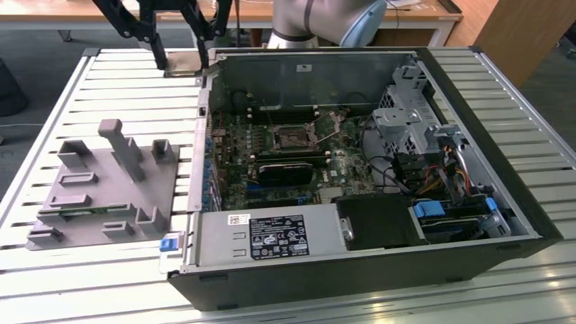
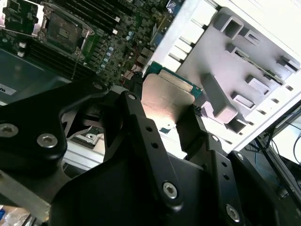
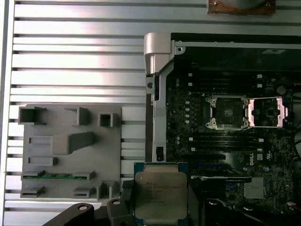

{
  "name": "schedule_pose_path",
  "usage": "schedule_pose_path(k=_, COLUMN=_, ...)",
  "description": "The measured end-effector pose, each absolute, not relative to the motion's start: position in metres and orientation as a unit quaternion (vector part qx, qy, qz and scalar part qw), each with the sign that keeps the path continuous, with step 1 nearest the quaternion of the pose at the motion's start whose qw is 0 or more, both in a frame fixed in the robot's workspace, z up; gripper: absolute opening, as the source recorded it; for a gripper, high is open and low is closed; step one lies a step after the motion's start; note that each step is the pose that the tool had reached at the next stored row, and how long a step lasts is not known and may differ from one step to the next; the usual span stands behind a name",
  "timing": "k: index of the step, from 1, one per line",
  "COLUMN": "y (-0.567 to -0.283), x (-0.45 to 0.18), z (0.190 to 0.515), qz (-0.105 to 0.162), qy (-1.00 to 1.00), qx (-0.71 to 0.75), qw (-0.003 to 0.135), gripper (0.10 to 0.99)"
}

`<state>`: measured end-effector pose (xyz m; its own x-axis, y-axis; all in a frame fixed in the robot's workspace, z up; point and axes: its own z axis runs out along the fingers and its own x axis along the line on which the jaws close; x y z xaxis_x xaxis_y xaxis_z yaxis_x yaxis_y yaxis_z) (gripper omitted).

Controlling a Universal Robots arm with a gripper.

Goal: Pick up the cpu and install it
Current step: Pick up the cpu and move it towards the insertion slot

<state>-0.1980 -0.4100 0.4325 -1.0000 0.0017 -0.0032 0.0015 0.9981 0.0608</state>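
Observation:
My gripper (image 1: 183,59) hangs at the back of the slatted table, just outside the open computer case's back corner on the exterior view's left, shut on the cpu (image 1: 183,65). In both wrist views the cpu (image 3: 160,193) (image 2: 167,95) shows as a flat silvery square with a green rim, clamped by its edges between the black fingers (image 2: 136,117). The motherboard socket (image 1: 293,138) (image 3: 229,112) lies bare inside the case, and its metal lid (image 3: 267,113) is folded open beside it. The cpu is well apart from the socket, over the table and case edge.
The open computer case (image 1: 468,101) covers the middle and the exterior view's right of the table. A grey plastic tray (image 1: 99,196) (image 3: 70,146) sits on the exterior view's left, with a green memory stick (image 3: 56,175) in one slot. Bare slats (image 1: 135,88) lie between the tray and the gripper.

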Motion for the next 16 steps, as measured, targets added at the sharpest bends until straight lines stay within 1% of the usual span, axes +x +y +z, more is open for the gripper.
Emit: schedule_pose_path(k=16, y=-0.41, x=-0.161, z=0.433, qz=0.03, qy=1.0, qx=0.001, qw=0.002, gripper=0.541)
